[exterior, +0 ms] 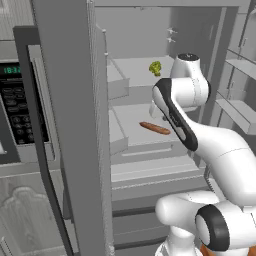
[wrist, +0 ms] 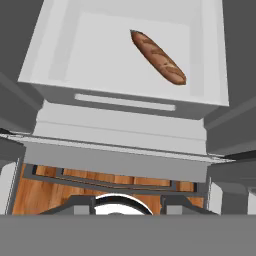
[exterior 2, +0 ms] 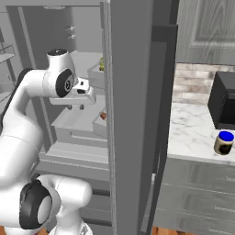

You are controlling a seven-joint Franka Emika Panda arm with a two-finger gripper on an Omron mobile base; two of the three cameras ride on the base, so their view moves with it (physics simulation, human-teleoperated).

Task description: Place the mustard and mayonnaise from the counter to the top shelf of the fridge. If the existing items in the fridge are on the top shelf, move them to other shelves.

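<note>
The fridge (exterior: 70, 125) stands open. A yellow-green broccoli floret (exterior: 155, 68) sits on the top shelf (exterior: 132, 67). One level down, an orange-brown baguette (exterior: 155, 128) (wrist: 158, 57) lies in a tray-like shelf (wrist: 60, 55). My gripper (exterior 2: 75, 107) points down over the front edge of that tray, short of the baguette, open with nothing between its fingers. The mayonnaise jar (exterior 2: 224, 142), blue-lidded, stands on the marble counter (exterior 2: 193, 133) to the right of the fridge. The mustard is out of view.
The fridge's open doors flank the arm, with door bins (exterior: 240, 107) on the right side. A microwave (exterior: 15, 110) sits left of the fridge. A black appliance (exterior 2: 224, 105) stands on the counter behind the jar. Wooden floor (wrist: 45, 187) lies below.
</note>
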